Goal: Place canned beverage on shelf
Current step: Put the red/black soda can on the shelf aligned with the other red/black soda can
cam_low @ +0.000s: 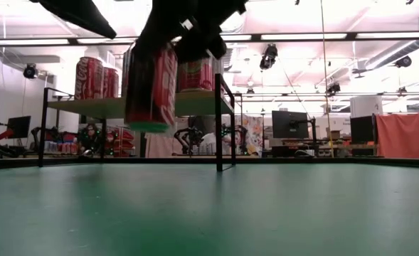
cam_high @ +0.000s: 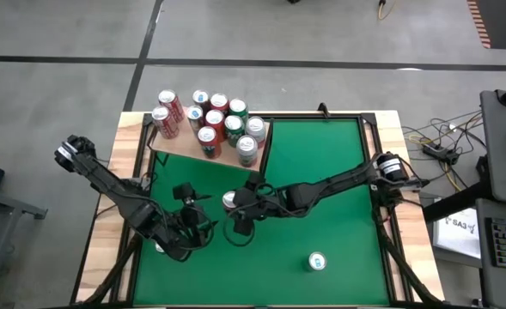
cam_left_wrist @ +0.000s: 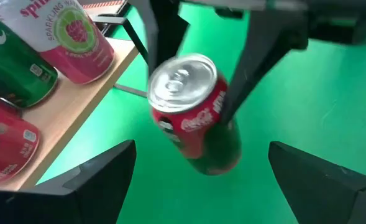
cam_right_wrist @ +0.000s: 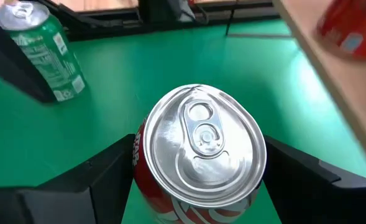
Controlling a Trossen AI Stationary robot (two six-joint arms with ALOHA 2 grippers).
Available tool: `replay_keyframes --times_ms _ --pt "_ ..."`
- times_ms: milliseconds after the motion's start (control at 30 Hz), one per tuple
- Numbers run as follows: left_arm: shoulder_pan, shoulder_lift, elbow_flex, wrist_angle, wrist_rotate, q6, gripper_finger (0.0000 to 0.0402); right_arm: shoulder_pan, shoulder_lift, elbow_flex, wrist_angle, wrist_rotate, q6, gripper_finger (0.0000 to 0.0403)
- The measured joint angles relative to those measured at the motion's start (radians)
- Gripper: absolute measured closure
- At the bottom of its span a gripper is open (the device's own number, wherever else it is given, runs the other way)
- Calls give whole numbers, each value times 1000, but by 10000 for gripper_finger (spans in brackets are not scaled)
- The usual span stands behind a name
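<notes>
Right gripper (cam_right_wrist: 198, 186) clamps a red can (cam_right_wrist: 198, 149) between its fingers, lifted off the table, short of the shelf (cam_high: 184, 148). Left gripper (cam_left_wrist: 198, 186) stands wide, empty, facing it. Shelf holds many cans; two cans left on the table.

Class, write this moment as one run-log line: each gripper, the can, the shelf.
right gripper: shut on red can, lifted off table | left gripper: open, beside can, empty | shelf: holds several cans
</notes>
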Motion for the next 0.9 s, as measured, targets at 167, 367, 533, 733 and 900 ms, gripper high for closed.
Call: replay_keyframes --times_ms 167,367,533,733,900 --pt "0 -33 0 -3 -26 -23 50 28 4 -38 11 57 88 114" --pt "0 -64 0 34 -105 -66 50 77 56 -48 18 162 146 112" --pt "0 -62 0 94 -112 -66 49 87 107 -39 44 210 198 111" --pt "-1 -61 0 109 -111 -77 49 85 146 -34 80 224 203 109" --pt "-2 -61 0 109 -111 -81 49 85 148 -34 79 248 215 91"
